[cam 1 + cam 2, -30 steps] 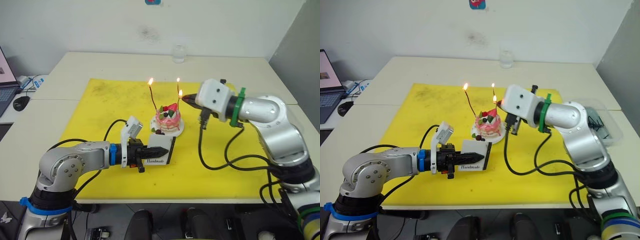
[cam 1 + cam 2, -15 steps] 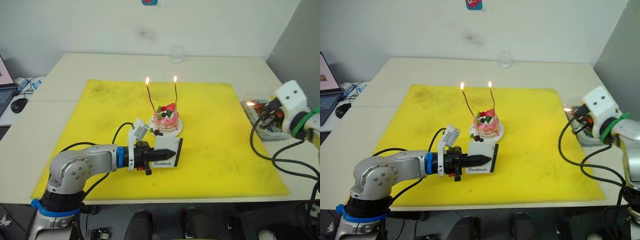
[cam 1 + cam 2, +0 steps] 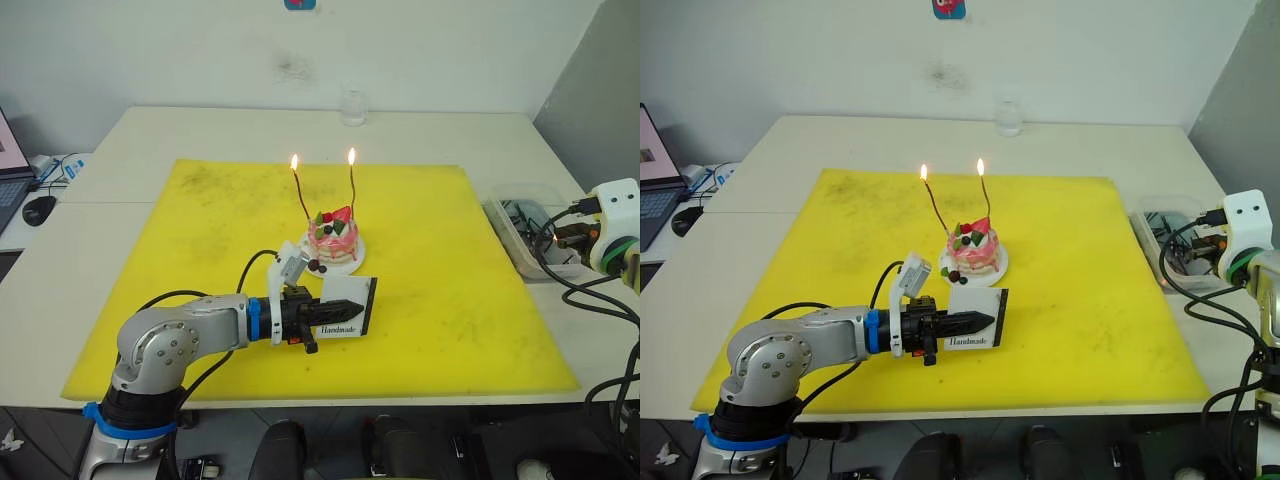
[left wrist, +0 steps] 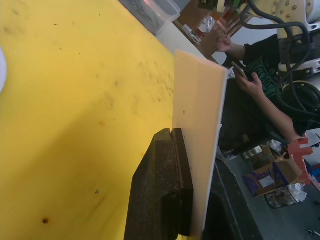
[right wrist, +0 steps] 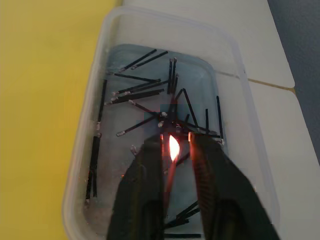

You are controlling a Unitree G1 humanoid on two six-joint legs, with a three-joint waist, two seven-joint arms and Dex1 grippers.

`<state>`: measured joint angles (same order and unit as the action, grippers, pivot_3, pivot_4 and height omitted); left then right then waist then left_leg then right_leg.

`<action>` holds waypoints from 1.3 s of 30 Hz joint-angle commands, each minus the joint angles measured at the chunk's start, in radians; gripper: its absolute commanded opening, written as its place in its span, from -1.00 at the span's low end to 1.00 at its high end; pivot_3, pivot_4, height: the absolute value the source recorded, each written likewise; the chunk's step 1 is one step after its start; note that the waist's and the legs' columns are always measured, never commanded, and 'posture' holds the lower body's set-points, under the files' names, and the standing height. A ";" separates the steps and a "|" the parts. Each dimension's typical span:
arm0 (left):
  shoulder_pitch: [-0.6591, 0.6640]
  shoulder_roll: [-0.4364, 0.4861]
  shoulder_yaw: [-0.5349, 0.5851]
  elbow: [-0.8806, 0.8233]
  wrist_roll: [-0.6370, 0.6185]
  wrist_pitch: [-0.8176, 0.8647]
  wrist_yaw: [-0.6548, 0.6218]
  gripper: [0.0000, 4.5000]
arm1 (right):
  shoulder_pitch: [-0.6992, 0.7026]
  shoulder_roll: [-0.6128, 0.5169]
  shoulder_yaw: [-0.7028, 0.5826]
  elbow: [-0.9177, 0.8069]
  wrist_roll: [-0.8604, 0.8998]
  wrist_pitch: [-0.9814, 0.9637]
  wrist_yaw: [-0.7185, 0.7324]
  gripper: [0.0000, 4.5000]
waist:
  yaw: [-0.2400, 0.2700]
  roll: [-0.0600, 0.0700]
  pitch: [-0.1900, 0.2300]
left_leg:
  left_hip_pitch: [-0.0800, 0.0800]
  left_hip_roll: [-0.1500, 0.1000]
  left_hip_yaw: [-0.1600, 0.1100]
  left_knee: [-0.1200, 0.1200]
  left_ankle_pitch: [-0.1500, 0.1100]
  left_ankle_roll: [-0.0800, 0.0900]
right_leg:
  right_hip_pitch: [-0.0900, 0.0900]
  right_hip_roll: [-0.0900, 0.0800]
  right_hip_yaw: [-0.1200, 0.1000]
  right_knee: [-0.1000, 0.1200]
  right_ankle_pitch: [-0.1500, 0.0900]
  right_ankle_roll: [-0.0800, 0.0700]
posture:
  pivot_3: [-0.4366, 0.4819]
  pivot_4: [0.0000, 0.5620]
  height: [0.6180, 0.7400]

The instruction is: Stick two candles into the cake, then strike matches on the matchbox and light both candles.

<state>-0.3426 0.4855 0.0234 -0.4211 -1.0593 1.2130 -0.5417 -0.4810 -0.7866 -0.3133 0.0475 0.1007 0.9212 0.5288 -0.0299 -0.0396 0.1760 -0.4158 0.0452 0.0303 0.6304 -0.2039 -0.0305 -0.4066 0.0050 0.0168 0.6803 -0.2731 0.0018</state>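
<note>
— Jaws first: how do we stand on each side?

— Our left gripper (image 3: 975,321) is clamped on the matchbox (image 3: 975,328), holding it upright on edge over the yellow mat (image 3: 1080,300), just in front of the cake. We judge it stays lifted like that so the striking strip is reachable. Our right gripper (image 5: 175,150) has its fingers narrowly apart, with a burning match (image 5: 171,165) between them; we cannot tell whether the pads actually pinch the stick.

— Why is the right one off to the side, well apart from the cake?

— It hangs over the clear plastic tub (image 5: 95,150) beside the mat, where many dark spent matches (image 5: 135,90) lie in what looks like water. We read that as the disposal spot: the flame goes out safely there rather than on the mat.

— And the cake itself?

— The pink cake (image 3: 974,250) sits on its white plate (image 3: 1000,268) near the mat's middle. Both candles (image 3: 936,205) stand in it, each tipped with a flame, so lighting looks done; what remains, in our judgement, is dropping this match.
</note>
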 commanded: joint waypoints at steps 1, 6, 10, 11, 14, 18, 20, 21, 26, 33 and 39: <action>-0.010 -0.006 -0.002 -0.017 -0.009 -0.016 -0.002 -1.00 | -0.024 0.002 -0.017 -0.004 0.006 -0.050 -0.038 -0.04 | 0.001 0.000 0.000 | 0.000 0.000 0.000 0.000 0.000 0.000 | 0.000 0.000 0.000 0.000 0.000 0.000 | -0.05 -0.47 1.00; -0.019 -0.004 -0.001 -0.008 -0.005 -0.019 -0.002 -1.00 | -0.015 0.017 -0.024 -0.032 0.019 -0.088 -0.056 0.75 | 0.001 0.000 0.000 | 0.000 0.000 0.000 0.000 0.000 0.000 | 0.000 0.000 0.000 0.000 0.000 0.000 | -0.05 -0.47 1.00; -0.020 -0.002 0.019 -0.006 -0.020 -0.003 0.018 -1.00 | 0.013 0.002 -0.051 -0.114 0.040 -0.105 -0.046 0.99 | 0.001 0.000 0.000 | 0.000 0.001 0.000 0.000 0.000 0.000 | 0.000 0.000 0.000 0.000 0.000 0.000 | -0.05 -0.47 1.00; -0.018 -0.002 0.028 -0.008 -0.032 0.007 0.028 -1.00 | 0.024 -0.005 -0.058 -0.140 0.048 -0.108 -0.038 0.99 | 0.001 0.000 0.000 | 0.000 0.001 -0.001 0.000 0.000 0.000 | 0.000 0.000 0.000 0.000 0.000 0.000 | -0.05 -0.47 1.00; -0.004 0.006 0.062 -0.020 -0.097 0.057 0.067 -1.00 | 0.067 -0.017 -0.076 -0.245 0.093 -0.123 0.009 0.99 | 0.001 0.000 0.000 | 0.000 0.001 -0.001 0.000 0.000 0.000 | 0.000 0.000 0.000 0.000 0.000 0.000 | -0.05 -0.47 1.00; 0.017 0.000 0.119 -0.002 -0.244 0.136 0.201 -1.00 | 0.161 -0.069 -0.069 -0.427 0.189 -0.154 0.159 0.99 | 0.001 0.001 0.000 | 0.000 0.002 -0.001 0.000 0.000 0.000 | 0.000 0.000 0.000 0.000 0.000 0.000 | -0.05 -0.47 1.00; 0.018 -0.006 0.125 0.025 -0.305 0.164 0.284 -1.00 | 0.215 -0.104 -0.059 -0.519 0.281 -0.122 0.264 0.99 | 0.001 0.001 0.000 | 0.000 0.003 -0.001 0.000 0.000 0.000 | 0.000 0.000 -0.001 0.000 0.000 0.000 | -0.05 -0.47 1.00; 0.017 -0.008 0.121 0.041 -0.340 0.173 0.326 -1.00 | 0.242 -0.122 -0.053 -0.557 0.318 -0.111 0.307 0.99 | 0.002 0.001 0.000 | 0.000 0.002 -0.002 0.000 0.000 0.000 | 0.000 0.000 -0.001 0.000 0.000 0.000 | -0.05 -0.47 1.00; 0.009 -0.045 0.064 0.100 -0.391 0.171 0.486 -1.00 | 0.332 -0.171 0.019 -0.745 0.480 -0.029 0.399 0.99 | 0.005 0.000 0.000 | 0.000 0.002 -0.002 0.001 0.000 0.000 | 0.001 -0.005 -0.002 0.000 0.000 0.001 | -0.05 -0.47 1.00; -0.026 -0.115 -0.005 0.153 -0.302 0.148 0.560 -1.00 | 0.328 -0.166 0.103 -0.820 0.531 0.002 0.348 0.99 | 0.006 0.000 0.000 | 0.000 0.000 -0.002 0.002 0.000 0.000 | 0.002 -0.005 -0.002 0.000 0.001 0.002 | -0.05 -0.47 1.00; -0.035 -0.111 -0.004 0.158 -0.249 0.153 0.540 -0.52 | 0.331 -0.183 0.112 -0.834 0.550 0.008 0.328 1.00 | 0.006 0.000 0.000 | 0.000 0.000 -0.002 0.001 0.000 0.000 | 0.001 -0.004 -0.002 0.000 0.001 0.002 | -0.05 -0.47 1.00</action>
<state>-0.3651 0.3715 0.0151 -0.2548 -1.3131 1.3717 0.0099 -0.1408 -0.9598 -0.1884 -0.7601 0.6376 0.9298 0.8664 -0.0238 -0.0393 0.1763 -0.4157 0.0451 0.0279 0.6316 -0.2039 -0.0306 -0.4051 0.0013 0.0150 0.6799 -0.2724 0.0033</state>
